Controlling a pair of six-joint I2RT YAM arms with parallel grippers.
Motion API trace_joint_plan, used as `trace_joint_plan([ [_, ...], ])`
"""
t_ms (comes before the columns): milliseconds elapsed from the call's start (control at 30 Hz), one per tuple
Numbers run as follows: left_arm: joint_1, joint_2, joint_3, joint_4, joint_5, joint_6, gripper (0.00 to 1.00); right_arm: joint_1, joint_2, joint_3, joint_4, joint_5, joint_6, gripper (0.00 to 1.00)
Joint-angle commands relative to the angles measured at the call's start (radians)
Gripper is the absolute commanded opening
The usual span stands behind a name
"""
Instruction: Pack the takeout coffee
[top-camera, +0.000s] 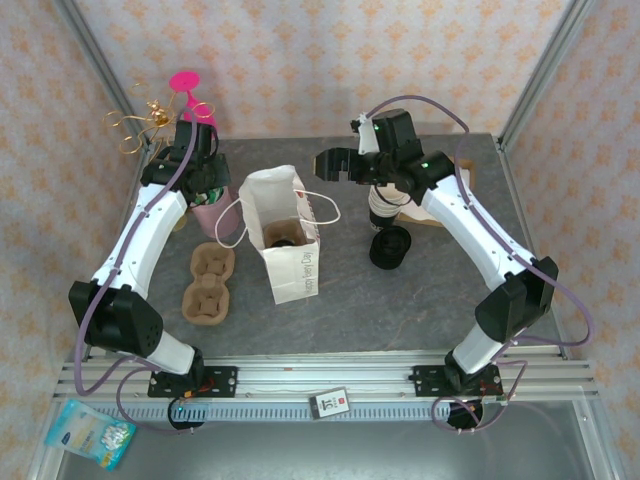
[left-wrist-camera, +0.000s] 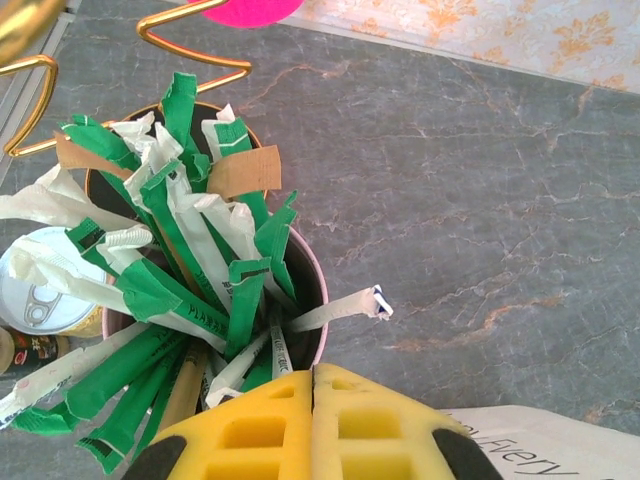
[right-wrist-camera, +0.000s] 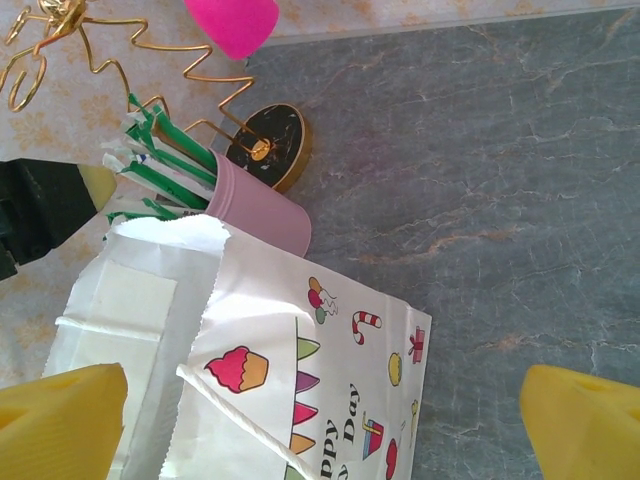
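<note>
Coffee (top-camera: 283, 236) sat down inside the paper bag (top-camera: 296, 275), lid up. My left gripper (left-wrist-camera: 313, 415) was over the pink cup (right-wrist-camera: 262, 215) of wrapped straws (left-wrist-camera: 190, 290), pads pressed tight together. Whether a straw was pinched, I couldn't tell. Right gripper (right-wrist-camera: 320, 420) hung wide above the bag. I reckoned a slow, straight lift was best, so the neighbours wouldn't drag out.

A robot lab booth: aluminium frame (top-camera: 330, 372), wallpapered backdrop panels (top-camera: 330, 60), stone-look table (top-camera: 360, 310).

You have a pink cup (right-wrist-camera: 258, 205) crammed with green and white packets (left-wrist-camera: 175, 290), and a cardboard drink carrier (top-camera: 208, 283) well apart from stacked black lids (top-camera: 390, 247).
</note>
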Motion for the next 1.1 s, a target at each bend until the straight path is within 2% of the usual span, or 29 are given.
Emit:
trace_joint_plan([
  [0, 0.007, -0.02, 0.059, -0.048, -0.023, 0.005, 0.0, -0.01, -0.031, -0.002, 0.023, 0.004, -0.01, 1.0],
  [233, 0.007, -0.07, 0.221, -0.142, -0.019, -0.017, 0.0, -0.05, -0.066, -0.016, 0.05, 0.009, 0.029, 1.0],
  [433, -0.006, -0.095, 0.442, -0.215, 0.053, -0.041, 0.0, -0.109, -0.101, -0.046, 0.079, -0.022, 0.063, 1.0],
  [533, -0.042, -0.089, 0.567, -0.248, 0.098, -0.064, 0.0, -0.132, -0.124, -0.056, 0.084, -0.026, 0.069, 1.0],
  [667, -0.135, -0.088, 0.687, -0.26, 0.099, -0.094, 0.0, -0.161, -0.155, -0.066, 0.086, -0.015, 0.076, 1.0],
  [833, -0.219, -0.129, 0.672, -0.196, 0.149, -0.161, 0.0, -0.189, -0.193, -0.095, 0.09, 0.003, 0.088, 1.0],
  [1067, -0.338, -0.196, 0.489, -0.12, 0.133, -0.204, 0.0, -0.238, -0.24, -0.166, 0.122, 0.023, 0.124, 1.0],
])
